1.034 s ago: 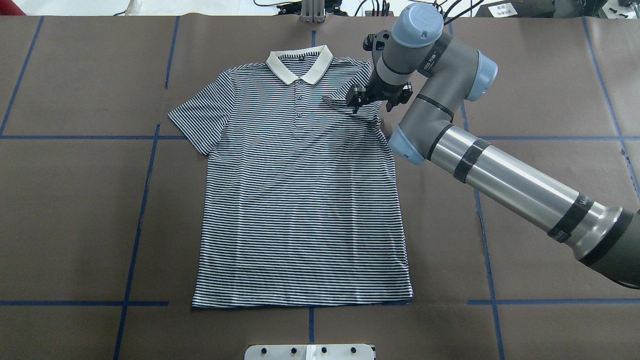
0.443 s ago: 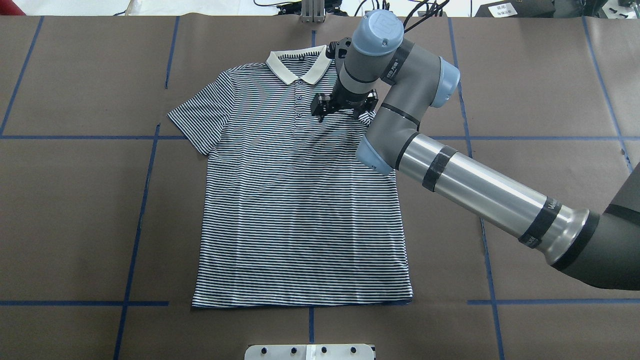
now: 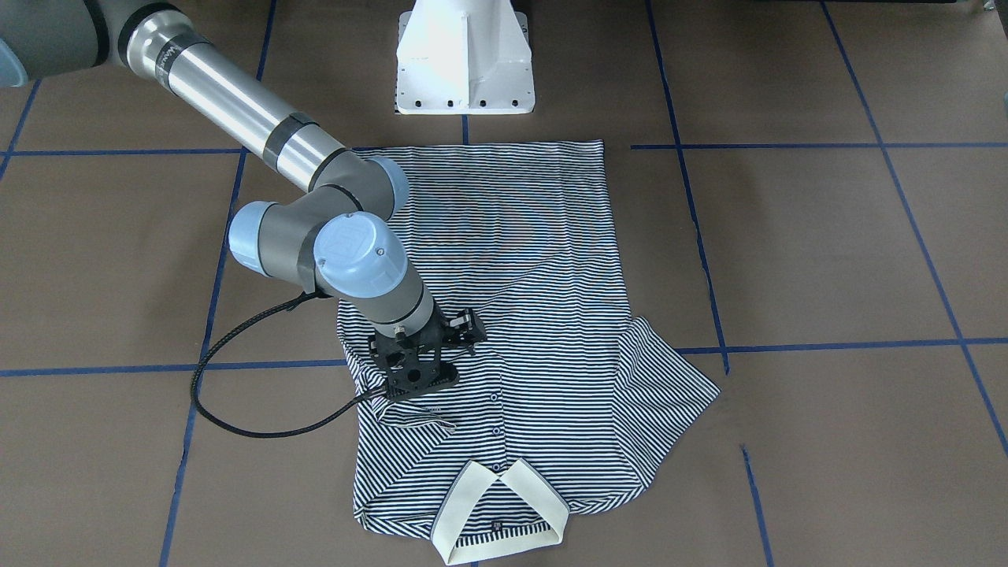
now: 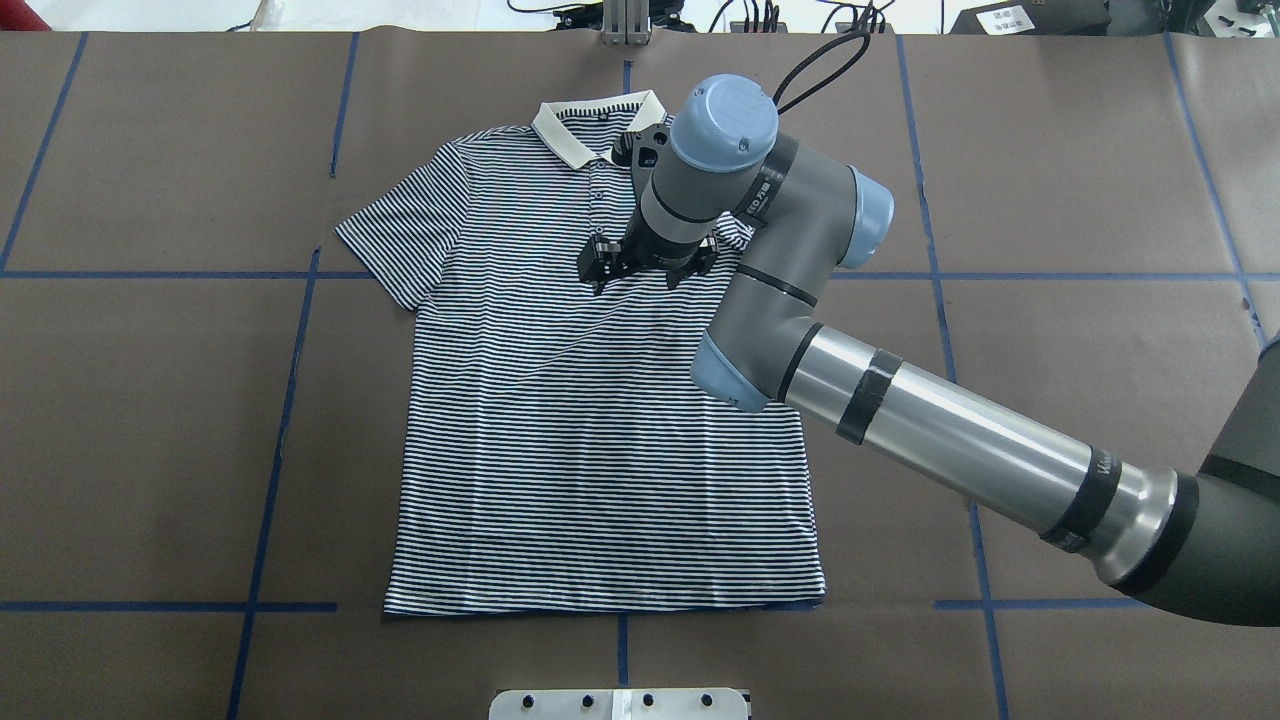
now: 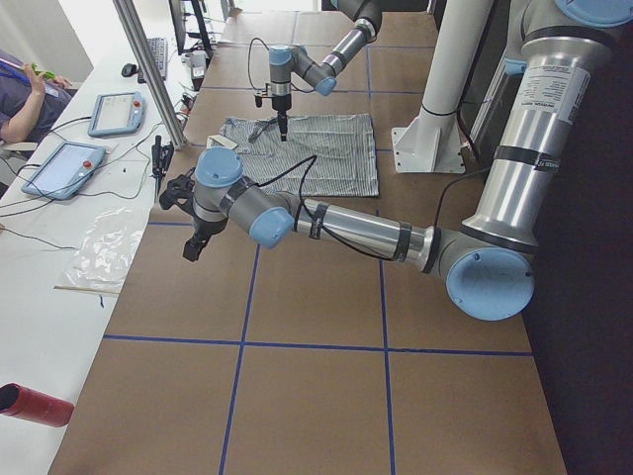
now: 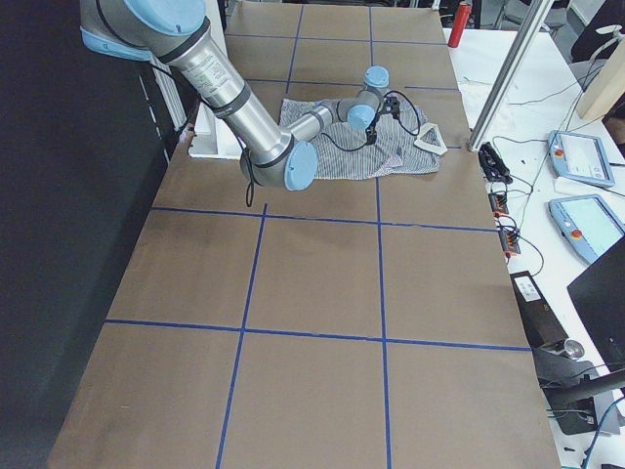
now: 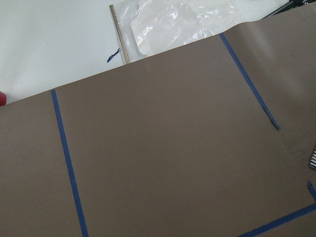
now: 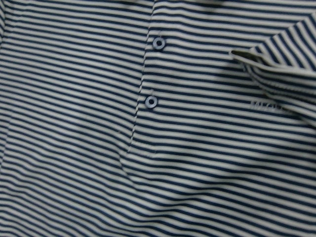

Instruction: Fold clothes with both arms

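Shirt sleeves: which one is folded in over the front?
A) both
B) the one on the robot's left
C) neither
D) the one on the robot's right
D: the right-side sleeve lies doubled back on the shirt beside the placket, while the left-side sleeve is spread flat on the table.

Right arm (image 4: 940,430) outstretched, right gripper (image 4: 645,274) downward; left arm (image 5: 346,223) aside
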### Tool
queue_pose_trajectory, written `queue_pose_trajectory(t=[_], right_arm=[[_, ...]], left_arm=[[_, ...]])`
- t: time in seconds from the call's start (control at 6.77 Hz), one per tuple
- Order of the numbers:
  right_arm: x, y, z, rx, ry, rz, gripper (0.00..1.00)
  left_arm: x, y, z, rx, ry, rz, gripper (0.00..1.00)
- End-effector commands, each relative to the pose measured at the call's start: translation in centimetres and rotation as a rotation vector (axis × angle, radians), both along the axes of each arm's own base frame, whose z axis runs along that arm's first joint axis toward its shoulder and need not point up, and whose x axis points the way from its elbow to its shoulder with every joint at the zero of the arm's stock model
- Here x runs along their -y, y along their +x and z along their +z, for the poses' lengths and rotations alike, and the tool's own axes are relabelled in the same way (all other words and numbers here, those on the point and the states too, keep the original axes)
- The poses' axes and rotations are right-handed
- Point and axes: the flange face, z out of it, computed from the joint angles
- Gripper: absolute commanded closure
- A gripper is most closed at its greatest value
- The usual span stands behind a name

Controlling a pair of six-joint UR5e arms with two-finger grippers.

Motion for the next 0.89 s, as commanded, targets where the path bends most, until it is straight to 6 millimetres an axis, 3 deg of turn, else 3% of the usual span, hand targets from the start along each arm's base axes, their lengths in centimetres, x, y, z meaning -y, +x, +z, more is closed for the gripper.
queue_pose_trajectory(t=[0.0,0.15,0.44,0.74], right_arm=[[3.7,3.5,1.2,-0.071,0.1,0.102,0.02],[5.0,3.3,3.3,-0.21,0.192,0.076,0.04],[6.1,3.2,3.7,-0.304,0.253,0.092,0.12],[7.0,2.4,3.8,-0.338,0.273,0.082,0.36]], left_arm=[[0.1,-0.1,0.1,0.0,-0.001,-0.002,0.0],[0.2,-0.1,0.2,0.001,-0.002,-0.001,0.0],[0.3,-0.1,-0.5,-0.001,0.011,-0.002,0.0],[0.4,0.0,-0.8,-0.003,0.014,-0.002,0.0]])
